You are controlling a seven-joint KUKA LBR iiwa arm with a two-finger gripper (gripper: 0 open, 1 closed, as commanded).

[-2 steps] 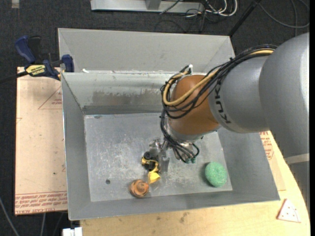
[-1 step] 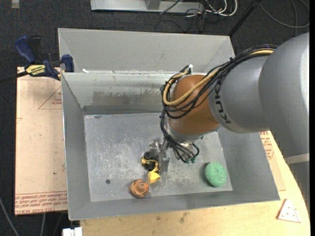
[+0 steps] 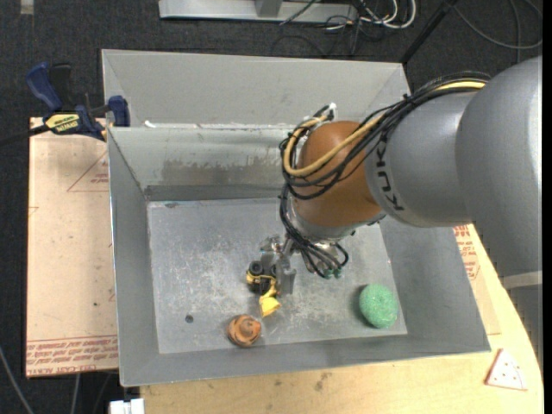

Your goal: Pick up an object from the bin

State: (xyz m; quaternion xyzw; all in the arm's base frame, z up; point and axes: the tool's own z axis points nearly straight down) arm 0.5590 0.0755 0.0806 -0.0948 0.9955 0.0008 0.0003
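The gripper [image 3: 281,272] is down low in the grey metal bin [image 3: 198,248], just above the floor and a little past the middle toward the front. Whether it's spread apart or squeezed together, I honestly can't tell from this angle, because the wrist hardware hides that part.

Going left to right across the bin floor:

- One tiny dark speck [image 3: 188,319] sits on its own toward the front left. It's too small to say what it is.
- One brown round thing [image 3: 244,329] is close to the front wall. It's kind of knobbly and orange-brown.
- One small yellow-and-black thing [image 3: 258,276] is right up against the gripper's left side, just behind the brown one. I can't tell whether the gripper is actually touching it or just beside it.
- One yellow scrap [image 3: 269,305] pokes out just in front of that. It could be part of the same item, I can't tell.
- One green lump [image 3: 378,306] is oval and fuzzy-looking. It lies near the front right, well apart from the gripper.

So that's three proper objects plus the speck and the scrap, with no heap.

Above the gripper is the robot's orange cover [image 3: 332,179] with yellow and black cables [image 3: 302,158] looped round it. Further right, the fat silver arm [image 3: 466,153] comes in from the side. The only readable writing is the KUKA lettering [image 3: 388,179], running down the arm next to the cover.
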